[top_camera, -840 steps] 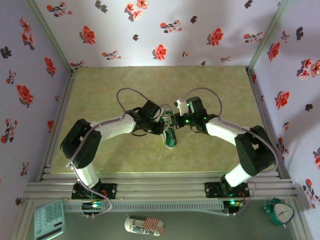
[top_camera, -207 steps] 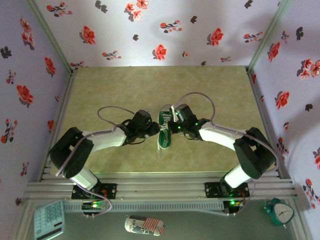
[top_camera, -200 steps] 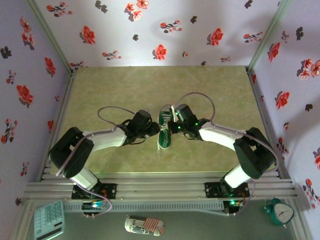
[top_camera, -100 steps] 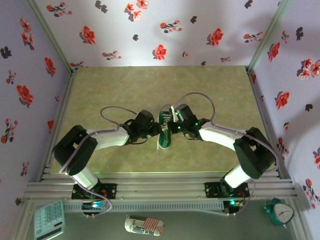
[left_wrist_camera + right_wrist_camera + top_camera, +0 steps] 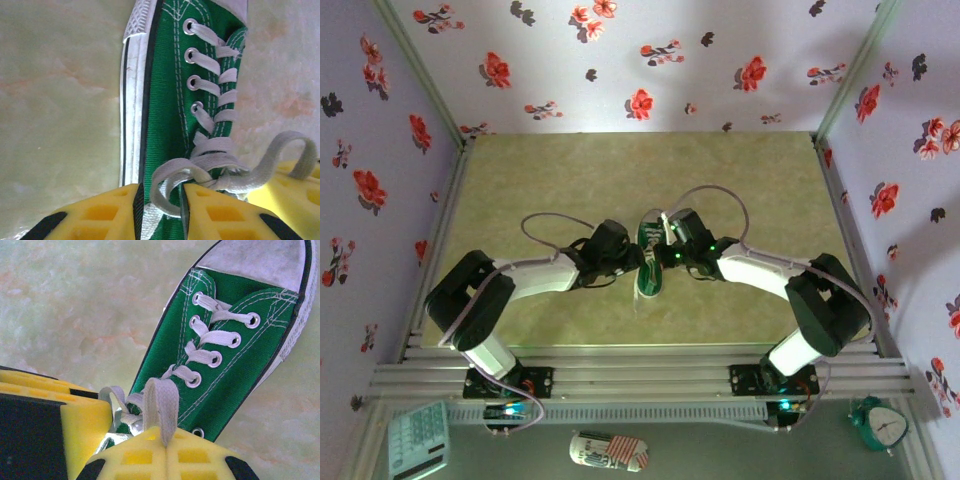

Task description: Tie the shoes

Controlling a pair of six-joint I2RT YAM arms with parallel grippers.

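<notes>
- One sneaker is parked mid-table, flanked by the left gripper and the right gripper.
- Its long axis is run near-to-far, tilted a touch. The white toe cap looks to be pointed at the far edge, away from where the arms are bolted.
- Counted up: one sneaker, two arms, two grippers. Past the near rail, one calculator, one striped thing and one clock are left lying.
- The right gripper is clamped tight on a flat strand of the laces. The strand can be seen vanishing into the seam between the fingers.
- For the left gripper, the yellow fingers are held partway apart with a loop sat in the gap and green canvas underneath. That loop isn't actually pinched yet.
- In the top view the whole layout and the heading are given, but the lacing is too small to be made out.
- In the left wrist view, one side of the sole and a row of four eyelets are shown. The other gripper's yellow is caught in the lower right corner.
- In the right wrist view both eyelet rows and the toe cap are laid out, which the left one barely gets.
</notes>
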